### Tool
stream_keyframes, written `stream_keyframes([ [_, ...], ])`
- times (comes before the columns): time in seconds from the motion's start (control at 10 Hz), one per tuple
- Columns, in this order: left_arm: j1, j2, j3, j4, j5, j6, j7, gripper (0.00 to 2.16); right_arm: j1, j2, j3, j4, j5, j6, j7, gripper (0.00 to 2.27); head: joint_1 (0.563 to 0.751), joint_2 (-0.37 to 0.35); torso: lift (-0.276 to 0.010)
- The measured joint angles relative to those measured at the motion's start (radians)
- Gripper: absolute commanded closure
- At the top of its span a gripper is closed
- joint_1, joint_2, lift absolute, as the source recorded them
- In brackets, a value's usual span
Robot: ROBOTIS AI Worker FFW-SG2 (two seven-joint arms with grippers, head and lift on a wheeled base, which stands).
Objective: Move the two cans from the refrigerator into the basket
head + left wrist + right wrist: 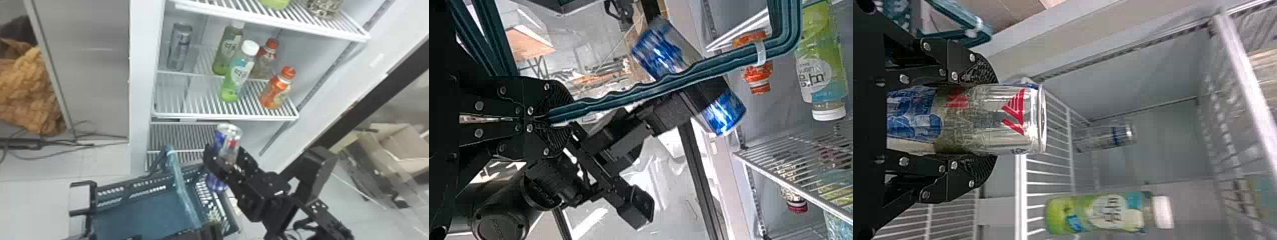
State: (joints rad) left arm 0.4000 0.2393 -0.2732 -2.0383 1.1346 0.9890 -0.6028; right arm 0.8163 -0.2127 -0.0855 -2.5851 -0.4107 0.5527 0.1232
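"Head view: why does your right gripper [225, 152] clamp one can [228, 135] near the basket [143, 213]?"

"Likely for lowering in; your left gripper [560, 117] pinches the handle [629, 96], probably for steadiness. Another can [180, 48] stands beyond the basket."

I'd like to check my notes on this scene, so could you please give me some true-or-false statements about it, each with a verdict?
1. The right gripper holds a can. True.
2. The left gripper is empty. False: it grips the handle of the basket.
3. Another can stands upright on a refrigerator shelf. True.
4. The green bottles stand to the left of that standing can. False: they stand to its right.
5. An orange bottle stands on the same shelf. True.
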Motion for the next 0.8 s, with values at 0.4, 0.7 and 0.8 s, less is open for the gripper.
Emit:
stream_keyframes([
  [0.4, 0.0, 0.0, 0.0, 0.002, 0.001, 0.002, 0.0, 1.21, -0.031, 0.007, 0.0, 0.05, -0.09, 0.118, 0.013, 0.99, 0.695, -0.35, -0.276],
  [0.7, 0.0, 0.0, 0.001, 0.002, 0.005, -0.002, 0.0, 1.21, -0.058, 0.007, -0.002, 0.059, -0.086, 0.247, 0.018, 0.99, 0.695, -0.35, -0.276],
  [0.8, 0.0, 0.0, 0.002, 0.002, 0.006, -0.003, 0.0, 1.21, -0.068, 0.006, -0.002, 0.073, -0.084, 0.268, 0.023, 0.99, 0.695, -0.35, -0.276],
])
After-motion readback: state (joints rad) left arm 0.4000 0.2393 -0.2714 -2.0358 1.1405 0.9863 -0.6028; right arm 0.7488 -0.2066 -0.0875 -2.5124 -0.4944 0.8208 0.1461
